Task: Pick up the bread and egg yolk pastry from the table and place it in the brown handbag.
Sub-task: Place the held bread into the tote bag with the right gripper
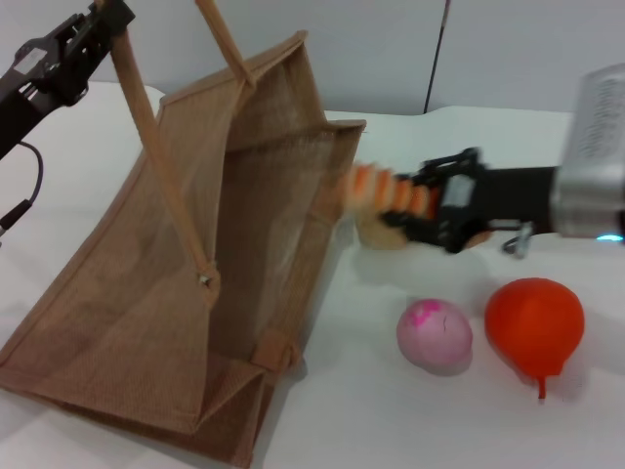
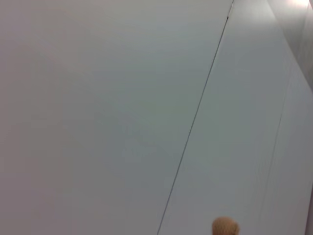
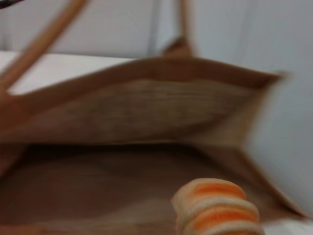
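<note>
From the head view, the right gripper [image 1: 415, 210] is clamped on the long orange bread with white stripes [image 1: 376, 192], its long side pointing at the open mouth of the big brown woven handbag [image 1: 195, 293]. The left gripper [image 1: 98, 24] holds a handle up. The pastry is mostly hidden. The left wrist view shows wall and a small tan object at the bottom edge. In the right wrist view, the bread tip [image 3: 217, 205] is just outside the bag mouth [image 3: 146, 122].

The bread [image 1: 383, 192] is orange with cream-white stripes. The brown handbag [image 1: 146, 322] is woven tan-brown jute with lighter tan handles. A pink bun [image 1: 435, 335] carries a magenta blotch, beside an orange-red fruit [image 1: 534, 324]. The tabletop [image 1: 410, 420] is white.
</note>
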Controlling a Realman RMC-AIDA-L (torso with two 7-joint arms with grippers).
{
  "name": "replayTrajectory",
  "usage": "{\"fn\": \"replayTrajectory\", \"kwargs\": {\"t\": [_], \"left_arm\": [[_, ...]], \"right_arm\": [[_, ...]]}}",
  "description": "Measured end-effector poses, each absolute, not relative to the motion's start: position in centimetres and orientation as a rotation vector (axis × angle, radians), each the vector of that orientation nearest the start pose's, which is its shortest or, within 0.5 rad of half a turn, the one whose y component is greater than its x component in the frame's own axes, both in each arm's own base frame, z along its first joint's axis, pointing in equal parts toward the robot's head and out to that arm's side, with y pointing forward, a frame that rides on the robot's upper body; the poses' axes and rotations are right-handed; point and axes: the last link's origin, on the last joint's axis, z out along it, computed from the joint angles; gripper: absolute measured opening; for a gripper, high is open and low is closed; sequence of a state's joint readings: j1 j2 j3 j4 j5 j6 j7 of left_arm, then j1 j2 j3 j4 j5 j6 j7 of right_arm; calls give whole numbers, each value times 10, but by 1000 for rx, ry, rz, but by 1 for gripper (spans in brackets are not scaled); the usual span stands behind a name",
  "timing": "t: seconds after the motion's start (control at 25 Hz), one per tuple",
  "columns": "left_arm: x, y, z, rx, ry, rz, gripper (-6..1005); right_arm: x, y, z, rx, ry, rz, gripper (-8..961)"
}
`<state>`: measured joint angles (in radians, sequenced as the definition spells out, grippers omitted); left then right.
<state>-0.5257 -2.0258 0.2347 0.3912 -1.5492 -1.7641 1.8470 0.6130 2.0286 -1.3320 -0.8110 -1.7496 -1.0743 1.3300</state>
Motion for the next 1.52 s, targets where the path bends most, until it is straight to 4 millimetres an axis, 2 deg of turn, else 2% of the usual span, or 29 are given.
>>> {"fn": "replayTrajectory", "kwargs": {"t": [0.16, 0.36, 0.48, 0.64, 1.0, 1.28, 1.48, 1.52], "left_arm": [[-264, 333, 82, -2008, -633, -1547, 123], [-259, 337, 83, -2016, -658, -1574, 123], [-253, 341, 82, -2035, -656, -1593, 123], [-243, 346, 80, -2073, -663, -1620, 123], [-227, 346, 81, -2131, -627, -1698, 124], [-226, 345, 82, -2136, -616, -1711, 124], [-229, 343, 83, -2119, -622, -1711, 124], [-230, 343, 83, -2115, -622, -1711, 124]], "right_arm": [[162, 382, -69, -2811, -156, 240, 425], [125, 365, -114, -2806, -428, 145, 417], [110, 358, -138, -2757, -580, 72, 405], [99, 349, -158, -2683, -705, 35, 392], [78, 344, -174, -2439, -853, 49, 384], [85, 346, -174, -2341, -862, 32, 371], [88, 345, -174, -2341, -814, 43, 361], [88, 345, -174, -2344, -802, 48, 460]]}}
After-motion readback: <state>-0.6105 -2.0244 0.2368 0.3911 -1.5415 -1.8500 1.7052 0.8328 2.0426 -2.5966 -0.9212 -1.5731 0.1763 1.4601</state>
